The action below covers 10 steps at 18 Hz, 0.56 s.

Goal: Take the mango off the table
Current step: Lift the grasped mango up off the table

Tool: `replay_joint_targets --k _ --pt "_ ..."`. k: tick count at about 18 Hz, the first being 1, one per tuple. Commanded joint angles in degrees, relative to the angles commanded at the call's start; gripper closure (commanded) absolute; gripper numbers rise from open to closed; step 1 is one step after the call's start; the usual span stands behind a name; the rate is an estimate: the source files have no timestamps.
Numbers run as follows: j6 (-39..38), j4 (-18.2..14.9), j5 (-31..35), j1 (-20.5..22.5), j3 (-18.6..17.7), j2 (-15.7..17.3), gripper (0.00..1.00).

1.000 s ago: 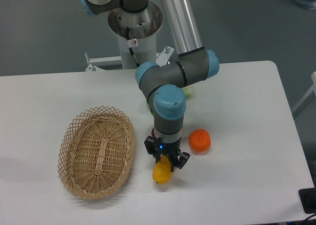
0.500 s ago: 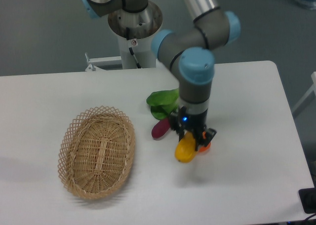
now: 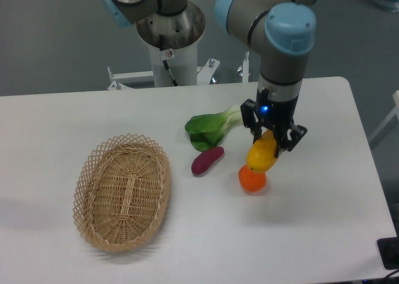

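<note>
Mango (image 3: pixel 262 157) is clamped in fingers (image 3: pixel 274 143), above orange (image 3: pixel 252 180); grip to be kept firm, lift vert.

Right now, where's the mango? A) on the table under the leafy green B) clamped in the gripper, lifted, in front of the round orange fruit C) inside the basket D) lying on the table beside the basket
B: the gripper is shut on the mango, which hangs clear of the table and partly overlaps the round orange fruit in this view; the basket holds nothing.
</note>
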Motion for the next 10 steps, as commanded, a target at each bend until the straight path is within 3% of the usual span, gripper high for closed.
replay_joint_targets --k 10 --pt "0.1 -1.2 -0.1 1.0 -0.1 0.8 0.49"
